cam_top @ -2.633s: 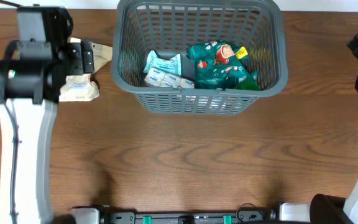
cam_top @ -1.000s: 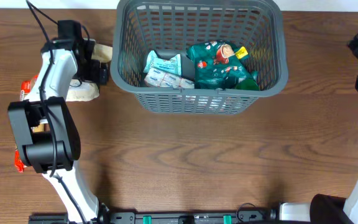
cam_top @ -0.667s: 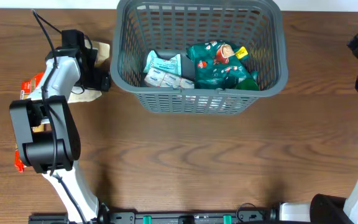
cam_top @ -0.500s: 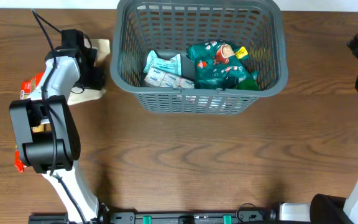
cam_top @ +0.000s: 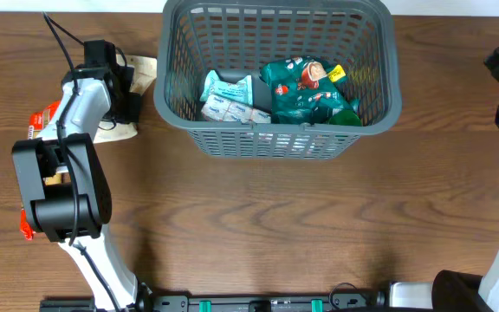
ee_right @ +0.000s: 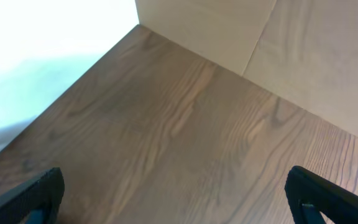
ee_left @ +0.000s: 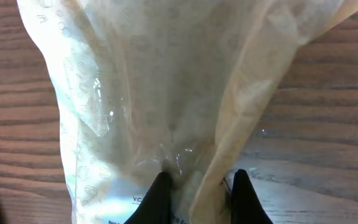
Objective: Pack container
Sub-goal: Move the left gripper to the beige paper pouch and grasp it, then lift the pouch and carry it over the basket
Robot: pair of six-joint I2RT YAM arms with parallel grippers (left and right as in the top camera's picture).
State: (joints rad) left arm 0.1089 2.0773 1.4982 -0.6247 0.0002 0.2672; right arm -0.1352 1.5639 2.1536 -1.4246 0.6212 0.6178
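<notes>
- table (cam_top: 258,217): brown wood-grain top.
- container (cam_top: 271,143): dark grey basket standing on the table.
- cream packet (cam_top: 144,69): just left of the container.
- red packet (cam_top: 42,119): farther left of the container.

Even bright light; overhead sharp; glare on plastic packet (ee_left: 98,106); right wrist view corner blown white.

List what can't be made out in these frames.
- Beige packet: left wrist view, label print cut off by the bottom edge; overhead, left arm covers most of it.
- Red packet: overhead, mostly under the left arm.
- Container floor: overhead, front wall and packets hide it.
- Right hand: overhead, cut off by the right edge.
</notes>
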